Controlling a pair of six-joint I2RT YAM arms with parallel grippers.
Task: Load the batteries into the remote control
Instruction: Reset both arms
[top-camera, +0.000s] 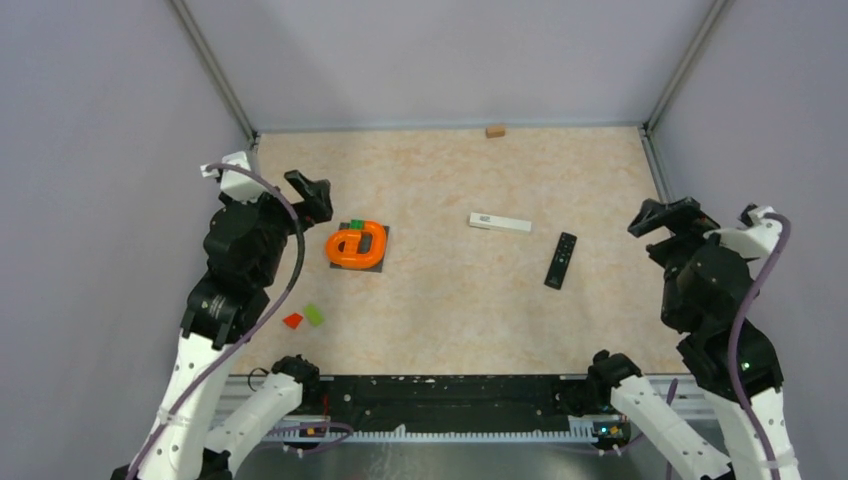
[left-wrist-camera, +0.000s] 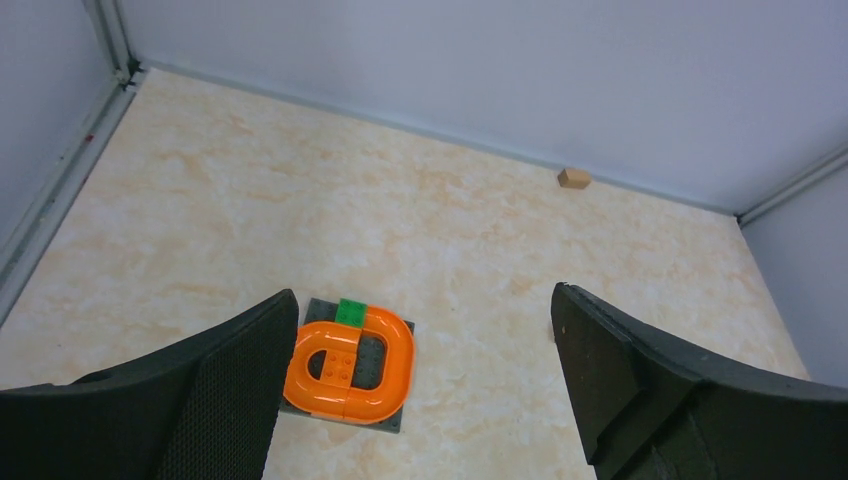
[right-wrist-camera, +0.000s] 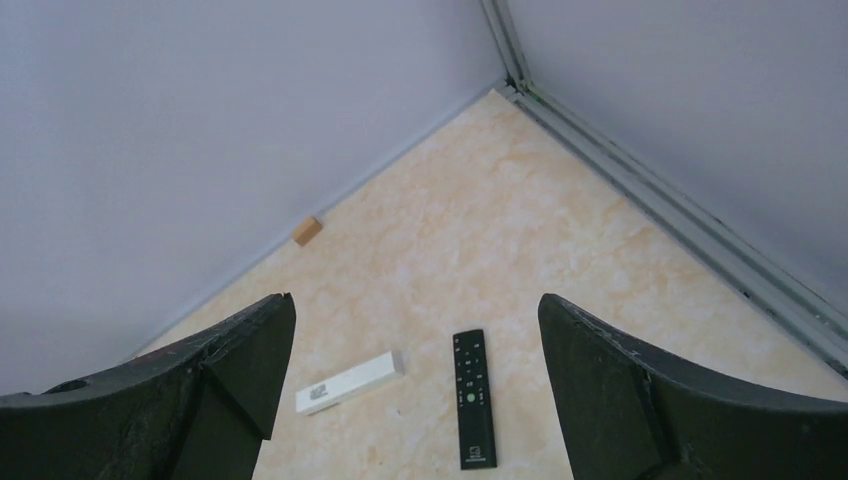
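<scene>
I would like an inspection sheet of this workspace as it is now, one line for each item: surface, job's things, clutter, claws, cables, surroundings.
Surface: beige marbled tabletop, no spill seen.
Job's things: black remote lying flat, right of centre; batteries: nothing seen.
Clutter: white bar near the remote, not touching it; orange loop on a grey plate; red block and green block near the left arm; tan block at the far wall.
Claws: left claw open, empty; right claw open, empty.
Cables: left purple cable and right purple cable, one along each arm.
Surroundings: pale grey walls.
</scene>
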